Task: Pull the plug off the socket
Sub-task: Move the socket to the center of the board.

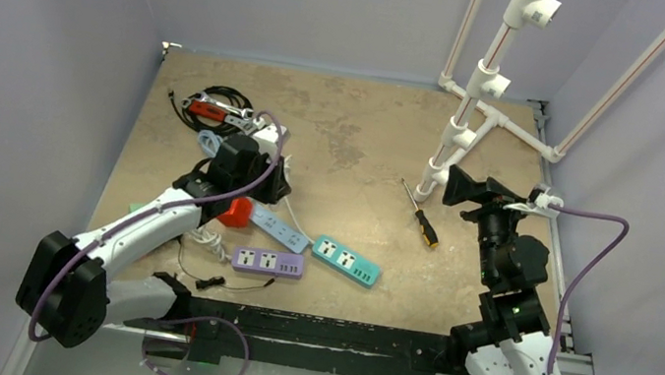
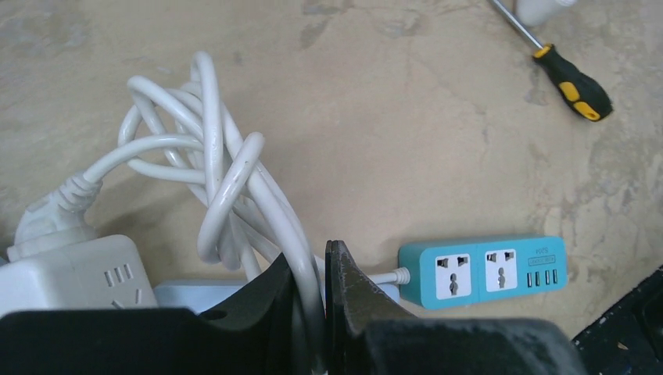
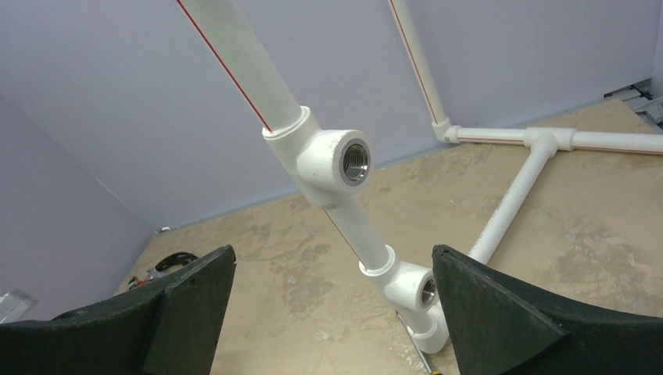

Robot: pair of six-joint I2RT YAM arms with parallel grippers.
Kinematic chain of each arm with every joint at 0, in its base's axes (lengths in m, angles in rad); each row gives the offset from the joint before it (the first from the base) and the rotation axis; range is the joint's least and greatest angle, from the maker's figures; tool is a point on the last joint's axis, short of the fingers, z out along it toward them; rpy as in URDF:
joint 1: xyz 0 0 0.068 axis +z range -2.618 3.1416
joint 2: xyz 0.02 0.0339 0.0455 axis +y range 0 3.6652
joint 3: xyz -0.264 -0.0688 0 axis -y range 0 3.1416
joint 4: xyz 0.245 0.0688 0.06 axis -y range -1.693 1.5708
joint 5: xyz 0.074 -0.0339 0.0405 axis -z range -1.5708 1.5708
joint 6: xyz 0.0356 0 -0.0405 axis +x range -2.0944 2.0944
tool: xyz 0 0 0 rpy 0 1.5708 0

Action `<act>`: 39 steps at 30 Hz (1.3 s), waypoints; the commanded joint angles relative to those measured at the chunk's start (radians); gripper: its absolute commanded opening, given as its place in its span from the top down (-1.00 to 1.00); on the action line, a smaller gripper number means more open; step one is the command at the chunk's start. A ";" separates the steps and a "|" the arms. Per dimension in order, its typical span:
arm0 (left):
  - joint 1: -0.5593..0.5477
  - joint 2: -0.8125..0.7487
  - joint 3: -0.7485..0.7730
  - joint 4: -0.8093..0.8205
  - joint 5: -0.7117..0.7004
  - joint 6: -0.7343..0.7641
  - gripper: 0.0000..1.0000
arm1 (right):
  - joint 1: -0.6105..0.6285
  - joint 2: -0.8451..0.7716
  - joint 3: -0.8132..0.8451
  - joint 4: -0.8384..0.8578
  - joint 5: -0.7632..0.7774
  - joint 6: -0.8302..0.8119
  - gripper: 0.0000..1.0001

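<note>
Two grippers are in view, and four socket units lie on the table point(image 1: 358, 122); the left gripper point(image 2: 311, 269) is low over the left-centre of the table, its fingers pinched together on one strand of the white cord point(image 2: 227, 187), which is knotted into a single loose bundle just beyond the fingertips; the one white plug point(image 2: 45, 223) lies at the bundle's left end, up against the far edge of the white socket block point(image 2: 74, 273) and apparently seated in it, beside the gripper's left finger; one pale blue strip point(image 1: 280, 231) lies under the gripper and runs toward the near edge; one teal strip point(image 2: 483, 269), with two sockets and a row of small ports, lies to its right, its white cord running to the bundle; one purple strip point(image 1: 268, 261), also with two sockets, lies nearest the arm bases; one screwdriver point(image 2: 569, 78) with a black and yellow handle lies apart, further right; one coil of black cable point(image 1: 213, 108) lies at the far left; the right gripper point(image 3: 332, 254) hangs in the air with its fingers spread wide, gripping nothing, facing the one white pipe frame point(image 3: 324, 160).
</note>
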 commanded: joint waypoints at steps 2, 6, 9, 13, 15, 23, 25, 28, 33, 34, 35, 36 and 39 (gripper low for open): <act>-0.092 0.077 0.094 0.266 0.103 0.019 1.00 | -0.001 0.000 -0.006 0.057 -0.023 -0.008 -0.98; -0.185 0.192 0.168 0.302 0.075 0.021 1.00 | 0.000 0.003 -0.007 0.058 -0.023 -0.008 -0.98; -0.277 0.273 0.208 0.318 0.050 0.027 1.00 | -0.001 0.004 -0.009 0.058 -0.026 -0.008 -0.98; -0.362 0.329 0.214 0.359 0.024 0.021 1.00 | 0.000 0.004 -0.014 0.060 -0.032 -0.008 -0.98; -0.389 0.339 0.196 0.375 0.025 0.014 1.00 | 0.000 0.004 -0.015 0.061 -0.032 -0.008 -0.98; -0.453 0.338 0.215 0.317 0.001 0.064 0.14 | 0.000 0.007 -0.019 0.065 -0.041 -0.010 -0.98; -0.454 0.308 0.215 0.309 -0.025 0.086 -0.36 | -0.001 0.006 -0.020 0.067 -0.049 -0.013 -0.98; -0.453 0.234 0.203 0.294 -0.086 0.149 -0.66 | 0.000 -0.006 -0.026 0.074 -0.058 -0.017 -0.98; -0.453 0.038 0.146 0.260 -0.220 0.217 -0.83 | -0.001 -0.028 -0.049 0.103 -0.085 -0.024 -0.98; -0.453 0.004 0.144 0.228 -0.250 0.227 -0.84 | 0.000 -0.030 -0.052 0.113 -0.092 -0.027 -0.98; -0.452 -0.027 0.143 0.183 -0.287 0.233 -0.86 | 0.000 -0.029 -0.056 0.118 -0.099 -0.028 -0.98; -0.451 -0.053 0.140 0.135 -0.335 0.233 -0.91 | 0.000 -0.026 -0.058 0.123 -0.104 -0.030 -0.98; -0.429 -0.102 0.112 -0.006 -0.426 0.257 -0.98 | -0.001 -0.010 -0.056 0.131 -0.125 -0.035 -0.98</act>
